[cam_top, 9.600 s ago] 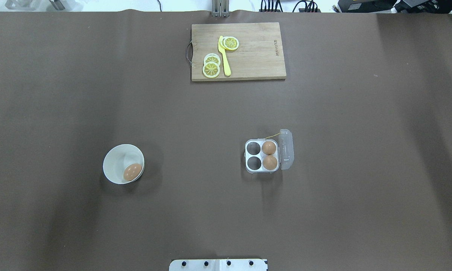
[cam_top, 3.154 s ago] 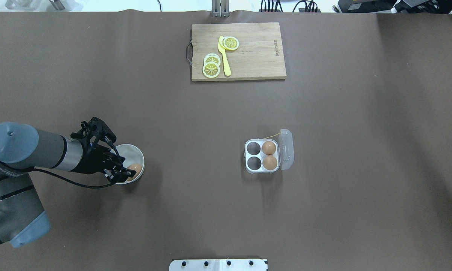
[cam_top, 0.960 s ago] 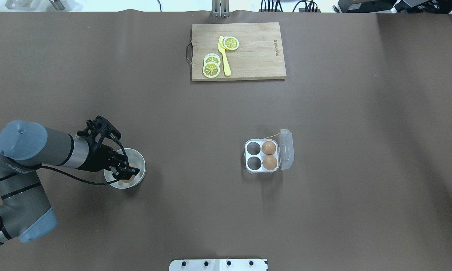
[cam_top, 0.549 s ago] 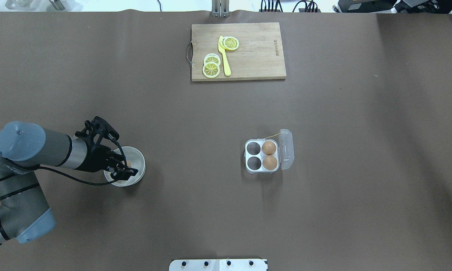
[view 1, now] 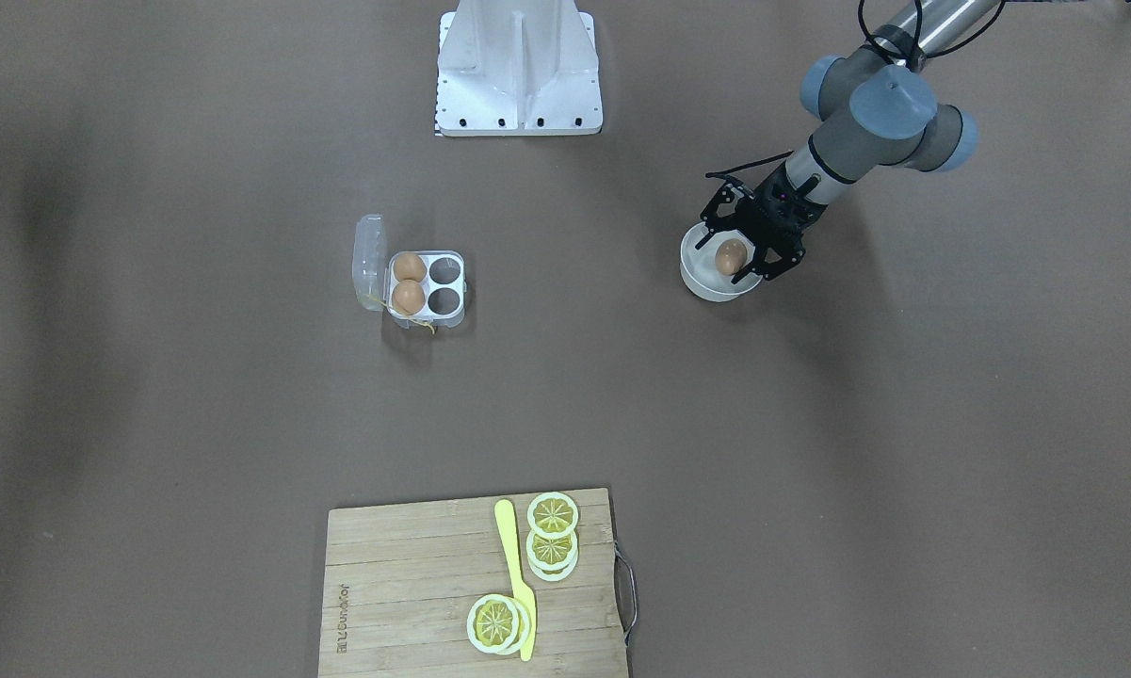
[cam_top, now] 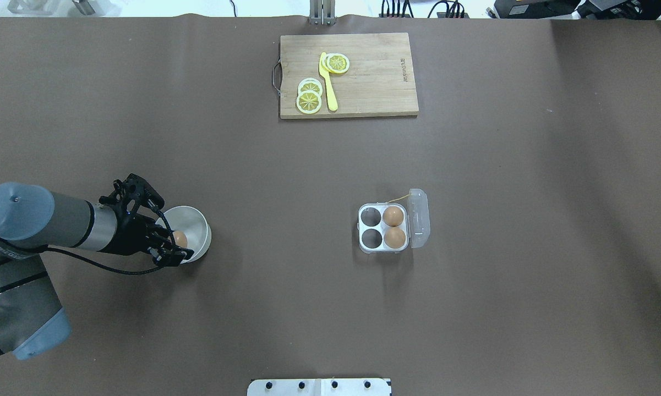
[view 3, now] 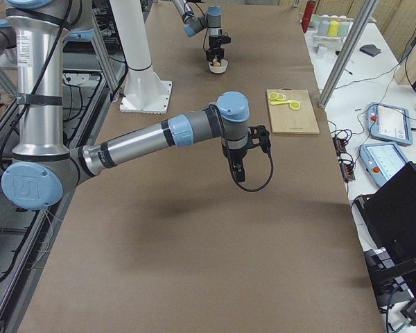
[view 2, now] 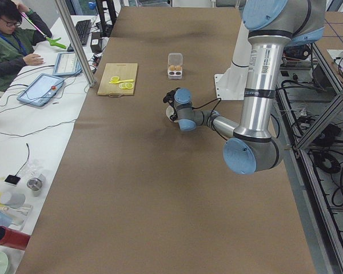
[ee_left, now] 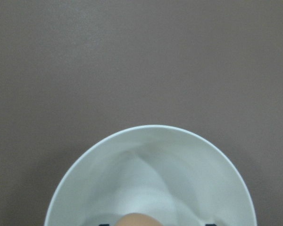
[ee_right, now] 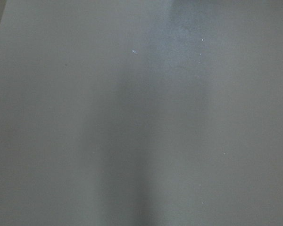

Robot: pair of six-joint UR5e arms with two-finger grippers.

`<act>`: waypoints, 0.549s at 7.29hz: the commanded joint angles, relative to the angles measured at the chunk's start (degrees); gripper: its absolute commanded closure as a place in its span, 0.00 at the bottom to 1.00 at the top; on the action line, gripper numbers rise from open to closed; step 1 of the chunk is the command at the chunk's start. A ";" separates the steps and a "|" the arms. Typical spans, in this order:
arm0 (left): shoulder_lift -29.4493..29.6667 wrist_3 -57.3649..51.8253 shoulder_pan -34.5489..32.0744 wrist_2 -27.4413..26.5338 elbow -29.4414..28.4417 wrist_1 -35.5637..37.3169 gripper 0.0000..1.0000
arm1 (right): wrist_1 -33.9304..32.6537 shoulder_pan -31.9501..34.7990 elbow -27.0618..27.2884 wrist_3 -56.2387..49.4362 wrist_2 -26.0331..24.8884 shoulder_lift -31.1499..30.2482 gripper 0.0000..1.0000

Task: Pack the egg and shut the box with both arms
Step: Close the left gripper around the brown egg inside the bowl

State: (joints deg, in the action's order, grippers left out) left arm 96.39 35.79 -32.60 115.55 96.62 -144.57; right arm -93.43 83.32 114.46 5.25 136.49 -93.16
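Left claw: my left claw [view 1: 737, 258] is closing on the small smooth tan-brown oval egg [view 1: 731, 255], fingers at its sides so it cannot roll.
Bowl: the egg rests inside the round white bowl [cam_top: 201, 234].
Box: the square clear-plastic box [cam_top: 361, 228] sits well apart, with its lid [cam_top: 420, 217] open and two cells free.
Right claw: my right claw [view 3: 237, 172] hangs over bare table; I cannot tell if it is apart or together.

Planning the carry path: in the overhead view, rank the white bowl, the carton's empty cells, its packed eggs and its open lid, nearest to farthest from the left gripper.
1. White bowl, beneath the left gripper, which is closing on the egg.
2. Empty cells, the left column of the box.
3. Packed eggs, its right column.
4. Open lid, farthest right.
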 commanded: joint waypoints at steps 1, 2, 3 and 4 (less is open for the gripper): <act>-0.41 -0.02 -0.01 0.20 -0.03 -0.45 0.45 | 0.00 0.00 -0.02 -0.07 0.00 0.00 0.00; -0.41 -0.02 -0.01 0.47 0.06 -0.45 0.53 | 0.00 0.00 -0.02 -0.07 0.00 0.00 0.00; -0.41 0.15 -0.01 0.47 0.06 -0.45 0.60 | 0.00 0.00 -0.02 -0.07 0.00 0.00 0.00; -0.33 0.41 0.08 0.56 0.58 -0.54 0.69 | 0.00 0.00 -0.11 -0.07 0.00 0.00 0.00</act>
State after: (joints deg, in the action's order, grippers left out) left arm 96.00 35.95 -32.59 116.00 96.80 -145.04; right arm -93.43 83.32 114.41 5.19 136.49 -93.16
